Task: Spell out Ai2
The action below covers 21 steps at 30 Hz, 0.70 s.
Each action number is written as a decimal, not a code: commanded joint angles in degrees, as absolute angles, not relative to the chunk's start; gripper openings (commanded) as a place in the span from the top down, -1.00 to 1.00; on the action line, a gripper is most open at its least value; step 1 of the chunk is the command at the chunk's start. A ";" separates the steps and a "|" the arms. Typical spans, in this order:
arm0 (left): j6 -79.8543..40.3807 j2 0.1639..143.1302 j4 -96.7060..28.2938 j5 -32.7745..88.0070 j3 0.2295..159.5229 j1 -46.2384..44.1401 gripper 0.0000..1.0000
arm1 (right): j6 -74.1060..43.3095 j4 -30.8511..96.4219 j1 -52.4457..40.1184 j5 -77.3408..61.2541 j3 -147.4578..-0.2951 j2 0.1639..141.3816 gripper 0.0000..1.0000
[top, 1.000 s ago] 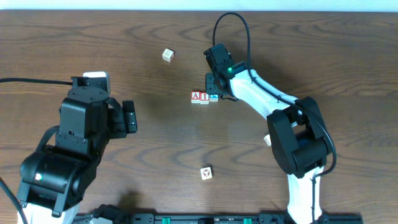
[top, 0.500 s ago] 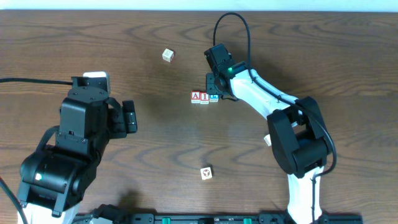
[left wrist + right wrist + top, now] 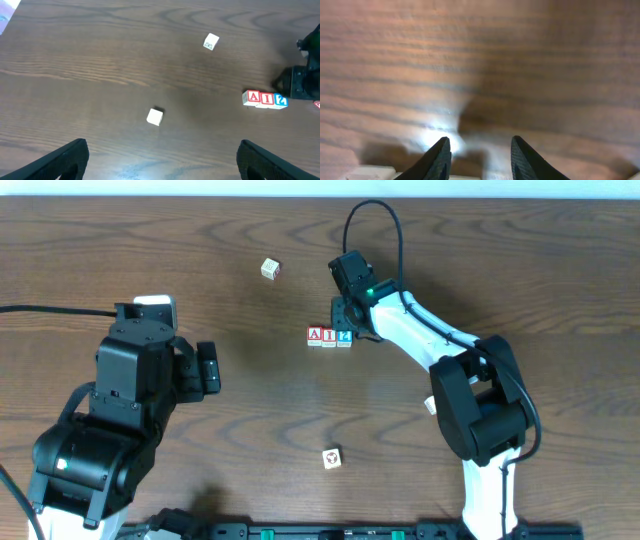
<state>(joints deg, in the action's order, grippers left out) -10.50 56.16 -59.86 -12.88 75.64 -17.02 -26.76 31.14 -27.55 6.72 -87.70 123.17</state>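
A red "A" is read on the white, red-framed face of the A cube (image 3: 254, 97). A red "I" is carried by the I cube (image 3: 267, 98), set against it. A blue "2" is shown on the 2 cube (image 3: 281, 100). Marks are seen on the pale cube (image 3: 211, 41), but they seem too faint to be read.

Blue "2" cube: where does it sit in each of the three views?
Overhead: blue "2" cube, just above centre, right end of the three-cube row.
Left wrist: it sits far right, mid-height, the row's right end.
Right wrist: not identifiable; the pale sliver at the bottom edge could be any cube.
Shared landmark: the red "A" cube at the row's left end, in overhead and left wrist.
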 commanded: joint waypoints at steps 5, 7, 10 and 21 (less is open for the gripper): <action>-10.52 56.25 -60.03 -13.91 76.34 -16.88 -0.91 | -26.06 27.75 -25.39 12.86 -88.29 121.40 0.17; -10.50 56.25 -60.03 -13.91 76.34 -16.88 -0.91 | -26.06 29.47 -24.53 14.02 -88.29 119.44 0.15; -10.52 56.25 -60.03 -13.91 76.34 -16.88 -0.91 | -26.06 32.14 -23.62 14.87 -88.29 116.90 0.18; -10.52 56.25 -60.03 -13.91 76.34 -16.88 -0.91 | -27.20 43.94 -24.08 14.52 -88.25 111.13 0.11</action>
<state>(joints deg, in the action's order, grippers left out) -10.50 56.16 -59.94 -12.88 75.64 -17.02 -26.50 42.26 -23.42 15.07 -87.85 111.50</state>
